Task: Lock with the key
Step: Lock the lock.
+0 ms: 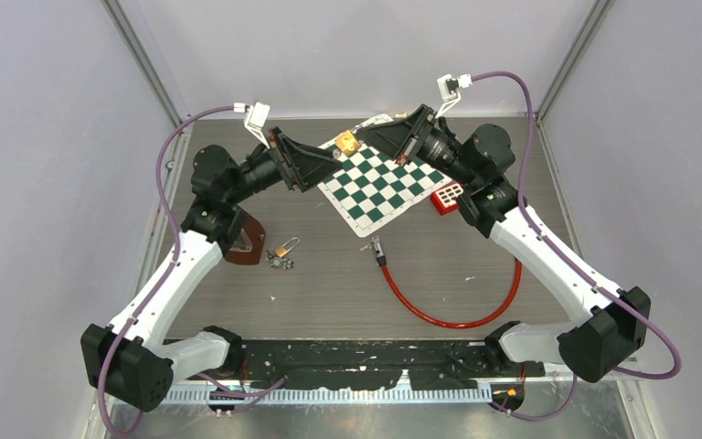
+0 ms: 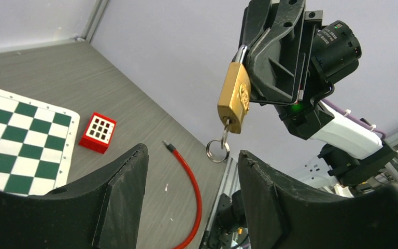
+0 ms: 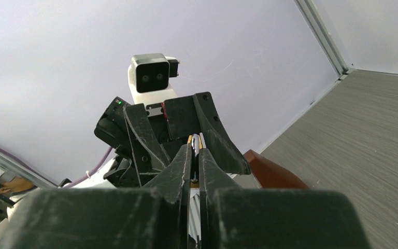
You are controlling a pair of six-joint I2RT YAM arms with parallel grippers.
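so, biggest first: grey wood-grain table (image 1: 347,283) w/ a green-and-white chequered mat (image 1: 388,183) at the far side, both arms meeting above it. right gripper (image 3: 195,155) is clamped tight on the top of the brass padlock (image 2: 234,97), holding it in the air, body hanging down. shackle's hidden by the fingers, can't tell if it's seated. left gripper (image 2: 193,155) is spread wide & empty, just below the lock. small silver key (image 2: 226,127) sits in the keyway, steel split ring (image 2: 217,150) dangling. step in hand, imo: lining up on the key. next move needs left fingers raised around the key, pinched, then wrist rolled, w/o snagging the ring.
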